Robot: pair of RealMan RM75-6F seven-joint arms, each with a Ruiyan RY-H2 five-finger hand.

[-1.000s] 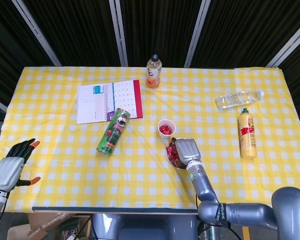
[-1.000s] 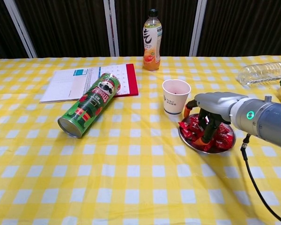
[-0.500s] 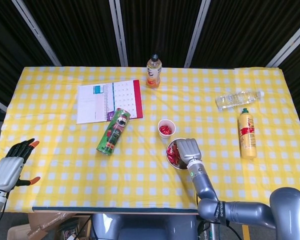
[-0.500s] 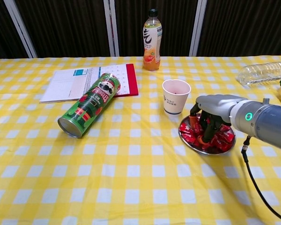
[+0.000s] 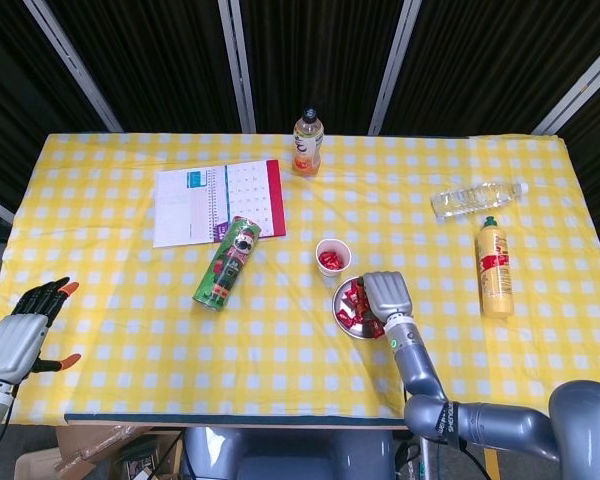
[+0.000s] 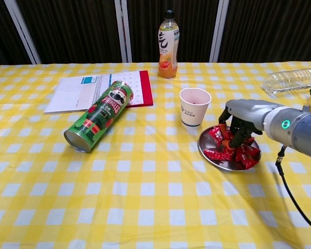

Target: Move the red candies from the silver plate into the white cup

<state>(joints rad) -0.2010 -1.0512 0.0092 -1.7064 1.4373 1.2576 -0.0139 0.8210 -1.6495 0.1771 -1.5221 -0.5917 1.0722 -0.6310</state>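
Observation:
The silver plate [image 5: 338, 306] [image 6: 216, 163] lies right of the table's centre, with several red candies [image 5: 351, 306] [image 6: 216, 142] on it. Just behind it to the left stands the white cup [image 5: 332, 257] [image 6: 194, 106], and the head view shows red candies inside. My right hand [image 5: 387, 295] [image 6: 243, 116] hangs over the plate's right half, its fingers pointing down among the candies. Whether it pinches one is hidden. My left hand [image 5: 25, 335] waits over the table's front left corner, fingers spread and holding nothing.
A green Pringles can [image 5: 225, 263] [image 6: 96, 122] lies left of the cup. Behind it is an open notebook [image 5: 215, 200] [image 6: 98, 89]. An orange drink bottle [image 5: 307, 143] [image 6: 168, 44] stands at the back. A clear bottle [image 5: 477, 198] [image 6: 293, 80] and a yellow bottle [image 5: 494, 266] lie far right.
My right hand has slid slightly to the right over the plate. The left hand has stayed where it was.

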